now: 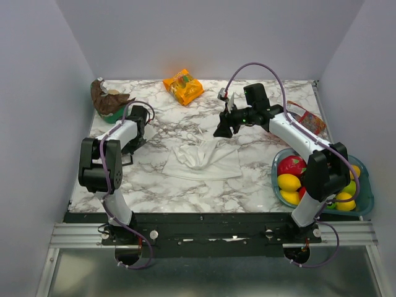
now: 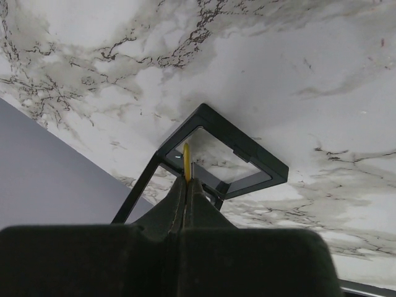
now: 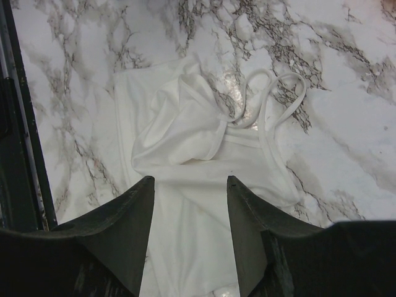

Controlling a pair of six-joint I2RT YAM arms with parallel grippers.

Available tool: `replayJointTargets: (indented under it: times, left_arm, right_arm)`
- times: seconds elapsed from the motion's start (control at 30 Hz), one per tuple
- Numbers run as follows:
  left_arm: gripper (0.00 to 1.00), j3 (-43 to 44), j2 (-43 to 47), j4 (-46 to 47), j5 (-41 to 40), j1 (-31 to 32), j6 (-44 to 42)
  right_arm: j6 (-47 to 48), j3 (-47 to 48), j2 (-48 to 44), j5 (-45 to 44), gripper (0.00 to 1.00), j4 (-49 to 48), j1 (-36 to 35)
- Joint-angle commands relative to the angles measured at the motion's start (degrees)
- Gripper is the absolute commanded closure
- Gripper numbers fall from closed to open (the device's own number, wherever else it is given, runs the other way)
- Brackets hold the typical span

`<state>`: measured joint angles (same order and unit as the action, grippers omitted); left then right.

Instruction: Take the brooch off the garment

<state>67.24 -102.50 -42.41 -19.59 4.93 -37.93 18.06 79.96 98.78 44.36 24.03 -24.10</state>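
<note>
Clearly the brooch [image 2: 186,158] is off the white top [image 1: 204,159]. The left gripper [image 2: 187,182] is pinched tight on it, over at the left side of the table [image 1: 154,185] and well apart from the cloth. It is held edge-on, so the left wrist view shows only a thin golden-yellow sliver standing up from between the dark fingertips. Its flat, hard, disc-like shape suits that narrow pinch.

Just below it lies a black square frame [image 2: 247,143] with a rigid rim and a clear, glossy middle that shows the marble pattern through it. I judge the brooch hangs there because the frame is where it is meant to be set down. Whether brooch and frame touch, I cannot tell.

The right gripper [image 3: 189,180] hovers over the top with its jaws spread and nothing between them, probably placed to steady the cloth. The top is thin, soft and matte. It lies mostly flat with a rumpled fold near the neckline, and its narrow straps loop out onto the slick, veined table.
</note>
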Motion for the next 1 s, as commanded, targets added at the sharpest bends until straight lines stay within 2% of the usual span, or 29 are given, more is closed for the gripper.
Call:
replayJointTargets:
  times: [0.0,0.07,0.2,0.23,0.33,0.47,0.6,0.63,0.67,0.73,0.77,0.8,0.83,0.87,0.9,0.97]
  left_arm:
    - [1.0,-1.8,-0.7,1.6,-1.2,-0.2,0.1]
    - [0.98,-2.3,-0.6,2.0,-1.3,-0.2,0.1]
    - [0.85,-2.6,-0.5,1.5,-1.3,-0.2,0.8]
    - [0.77,-2.6,-0.2,0.9,-1.3,-0.2,0.9]
    - [0.64,-2.4,0.6,-0.6,-0.7,-0.2,2.2]
    - [0.54,-1.8,2.3,-2.4,0.7,-0.2,3.8]
    - [0.46,2.3,3.2,-5.7,3.2,0.2,6.4]
    - [0.4,3.4,3.5,-7.8,5.7,0.2,6.9]
    - [0.39,4.6,3.7,-8.6,7.0,0.2,7.3]
    - [0.29,8.1,4.1,-11.0,12.6,0.2,8.7]
    - [0.28,9.2,4.3,-11.5,14.6,0.2,9.1]
    - [0.19,10.3,4.5,-11.9,17.4,0.2,9.5]
    - [0.01,12.2,4.9,-11.9,19.6,0.2,10.5]
    - [0.01,12.9,5.5,-11.5,25.9,0.2,10.9]
    - [0.01,13.9,5.9,-10.7,28.5,0.2,11.5]
    - [0.01,14.4,8.1,-6.1,34.0,0.2,15.2]
  right_arm:
    - [0.6,0.5,0.6,-1.1,0.41,0.0,-0.2]
    - [0.6,0.2,0.5,-1.2,0.41,0.0,-0.2]
    - [0.7,0.3,0.5,-1.2,0.41,0.1,-0.2]
    - [0.8,0.3,0.6,-1.2,0.41,0.1,-0.2]
    - [0.9,0.5,0.5,-1.2,0.41,0.2,-0.2]
    - [0.9,0.5,0.5,-1.6,0.4,0.3,-0.2]
    - [1.5,1.0,0.0,-3.2,0.38,1.2,-0.2]
    - [1.6,1.7,-0.3,-3.9,0.38,1.5,-0.2]
    - [1.7,2.2,-0.3,-4.9,0.36,2.1,-0.2]
    - [0.3,3.8,-0.2,-9.8,0.36,3.9,-0.2]
    - [-0.6,5.4,-0.1,-12.3,0.36,4.4,-0.2]
    - [-3.5,6.2,-0.1,-18.6,0.36,4.4,-0.2]
    - [-5.3,7.0,-0.1,-22.2,0.35,4.4,-0.2]
    - [-6.8,8.5,0.1,-25.8,0.35,4.1,-0.2]
    - [-9.4,9.3,0.2,-32.3,0.34,3.7,-0.2]
    - [-11.0,11.1,0.5,-37.3,0.31,3.4,-0.2]
